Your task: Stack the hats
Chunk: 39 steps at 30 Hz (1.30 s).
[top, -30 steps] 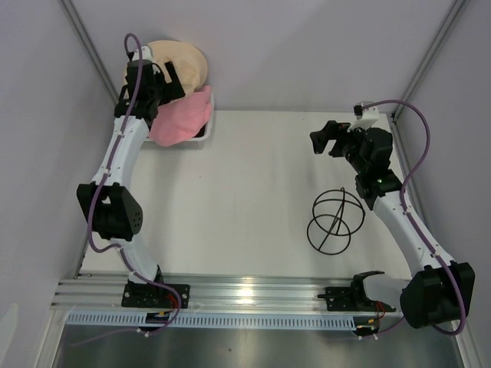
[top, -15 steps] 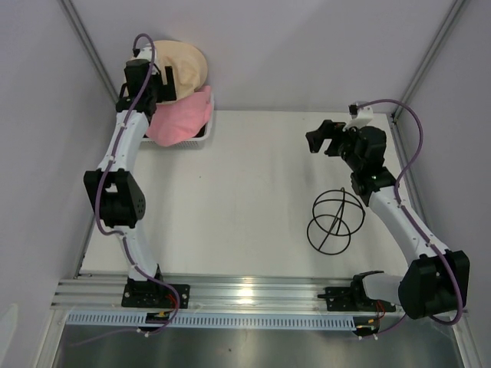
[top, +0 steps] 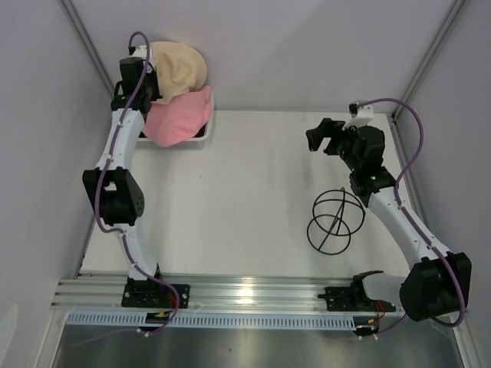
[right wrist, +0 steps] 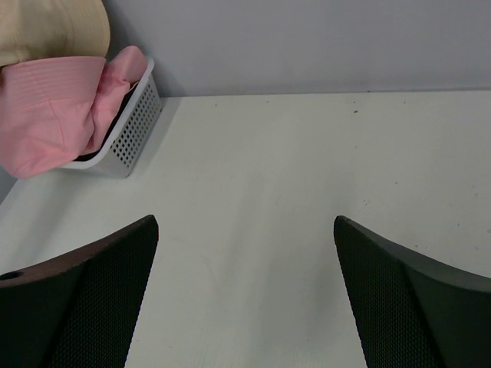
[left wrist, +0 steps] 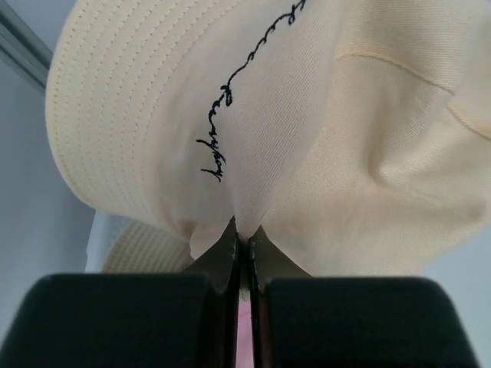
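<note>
Hats: cream fabric bucket hat (top: pixel 184 65) is at the far-left corner, above the white plastic mesh basket (top: pixel 202 139). Can't tell if it rests on the pile or hangs clear of it. Pink fabric bucket hat (top: pixel 180 123) is just below it, draped over the basket's near rim. From the right wrist view the pink hat (right wrist: pixel 46 107) spills over the basket wall (right wrist: pixel 134 130), with something dark tucked under it, too little showing to identify.

Left gripper (left wrist: pixel 244 247): jaws clamped together on a fold of the cream hat (left wrist: pixel 322 138). Fabric is pinched right at the fingertips, near the black script embroidery (left wrist: pixel 222 115). The left arm reaches out to the far-left corner in the top view, gripper (top: pixel 146 73) at the hat's left edge.

Right gripper (right wrist: pixel 245 224): jaws spread wide, nothing between them, bare white table (right wrist: pixel 268 169) below. In the top view it (top: pixel 321 138) hovers over the right half of the table (top: pixel 245 192), well apart from the basket. Black wire-loop stand (top: pixel 334 220) sits on the table nearer the arm bases, beside the right arm.
</note>
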Each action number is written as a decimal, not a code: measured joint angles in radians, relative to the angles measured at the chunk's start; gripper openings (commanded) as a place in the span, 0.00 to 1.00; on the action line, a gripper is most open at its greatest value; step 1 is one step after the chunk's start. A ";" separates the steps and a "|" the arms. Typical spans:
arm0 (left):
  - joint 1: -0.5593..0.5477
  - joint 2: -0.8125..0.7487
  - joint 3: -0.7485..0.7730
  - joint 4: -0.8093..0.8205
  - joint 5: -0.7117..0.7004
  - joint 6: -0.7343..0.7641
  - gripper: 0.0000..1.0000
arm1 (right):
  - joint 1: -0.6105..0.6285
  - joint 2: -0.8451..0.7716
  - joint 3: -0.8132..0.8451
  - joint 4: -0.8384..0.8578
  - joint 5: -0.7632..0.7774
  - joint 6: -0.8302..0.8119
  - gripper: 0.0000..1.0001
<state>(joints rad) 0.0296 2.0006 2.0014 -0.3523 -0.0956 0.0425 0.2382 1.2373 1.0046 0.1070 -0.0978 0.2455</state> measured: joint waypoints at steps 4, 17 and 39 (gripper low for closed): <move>0.000 -0.101 0.002 -0.039 0.100 -0.066 0.01 | 0.001 -0.027 0.000 -0.023 0.077 0.001 0.99; -0.177 -0.409 0.158 0.003 0.519 -0.423 0.01 | -0.102 -0.345 -0.029 -0.165 0.356 0.057 0.99; -0.715 -0.320 -0.225 0.307 1.049 -0.813 0.01 | -0.145 -0.730 0.102 -0.620 0.777 0.139 0.99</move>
<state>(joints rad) -0.6853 1.6810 1.7763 -0.0456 0.9535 -0.7704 0.0937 0.5076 1.1065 -0.5133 0.6788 0.3843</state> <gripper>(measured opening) 0.014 0.993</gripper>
